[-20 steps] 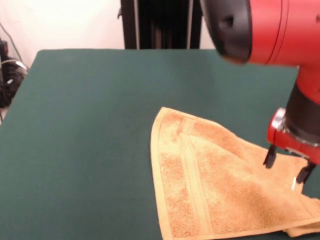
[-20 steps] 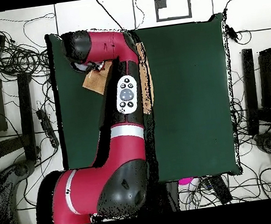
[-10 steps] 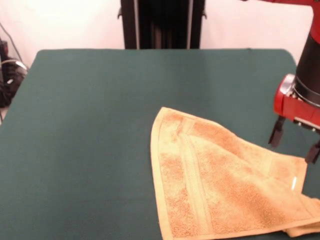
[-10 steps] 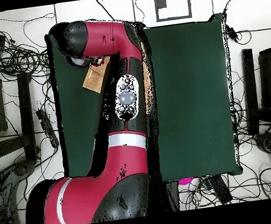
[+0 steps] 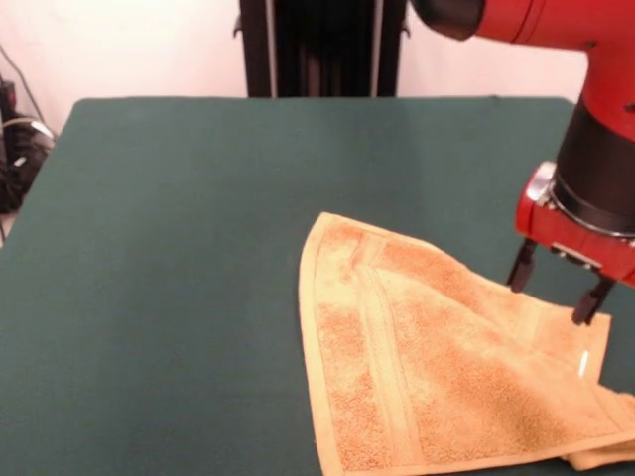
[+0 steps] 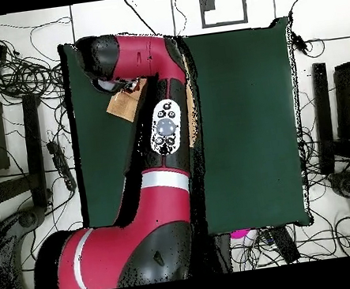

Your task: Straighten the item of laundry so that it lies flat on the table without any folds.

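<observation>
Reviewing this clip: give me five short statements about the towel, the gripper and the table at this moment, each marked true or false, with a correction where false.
1. The towel lies fully flat with no folds. False: its lower right corner is doubled over, and part runs past the picture's edge in the front view.
2. The gripper is open. True: its two fingers stand apart.
3. The gripper is clamped on the towel. False: it holds nothing, hanging by the towel's right-hand edge.
4. The table is covered in dark green cloth. True.
5. The towel sits in the middle of the table. False: it lies toward the front view's lower right.
</observation>
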Action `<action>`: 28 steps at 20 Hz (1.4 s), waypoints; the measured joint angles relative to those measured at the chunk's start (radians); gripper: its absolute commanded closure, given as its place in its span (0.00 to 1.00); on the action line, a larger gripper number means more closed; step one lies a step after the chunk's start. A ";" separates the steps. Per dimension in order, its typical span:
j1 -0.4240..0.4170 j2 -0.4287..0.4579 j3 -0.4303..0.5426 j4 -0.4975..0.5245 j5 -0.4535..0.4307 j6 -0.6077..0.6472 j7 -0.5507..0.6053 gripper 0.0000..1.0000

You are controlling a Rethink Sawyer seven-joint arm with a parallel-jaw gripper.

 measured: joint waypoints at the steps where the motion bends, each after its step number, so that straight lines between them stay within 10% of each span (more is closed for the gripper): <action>1: 0.000 0.000 0.000 0.002 0.000 0.000 0.000 0.00; 28: 0.003 0.104 0.000 0.017 -0.003 -0.001 0.000 0.00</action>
